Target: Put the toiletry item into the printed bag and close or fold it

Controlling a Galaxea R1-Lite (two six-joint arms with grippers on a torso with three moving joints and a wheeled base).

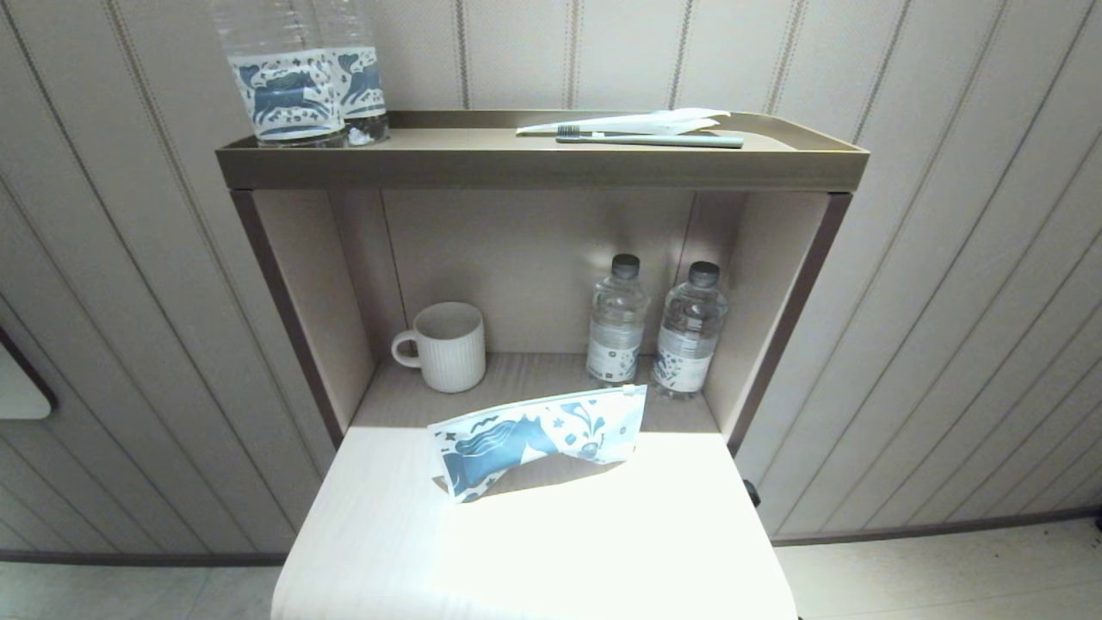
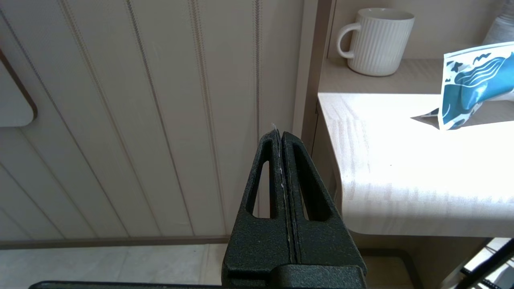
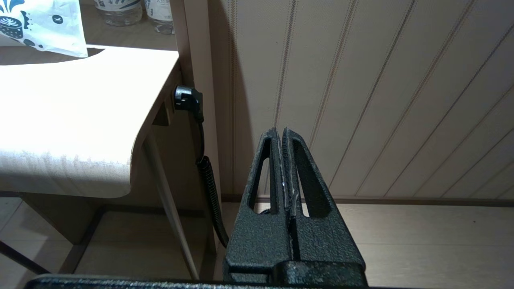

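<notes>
Printed bag [image 1: 538, 439] is lying propped on the bench [image 1: 534, 551], horse print showing, no readable writing; left tool [image 2: 280, 138] and right tool [image 3: 280, 134] are hanging beside the bench, both pressed closed, empty

Front of surface [image 1: 534, 551]: left bare, from 6 o'clock up to the printed bag [image 1: 538, 437].
Lower shelf: narrowed by the mug [image 1: 443, 346] at 10 o'clock and two water bottles [image 1: 654, 331] at 1 o'clock; a gap is left between them.
Overhead: approach from above is capped by the top shelf [image 1: 534, 168].
</notes>
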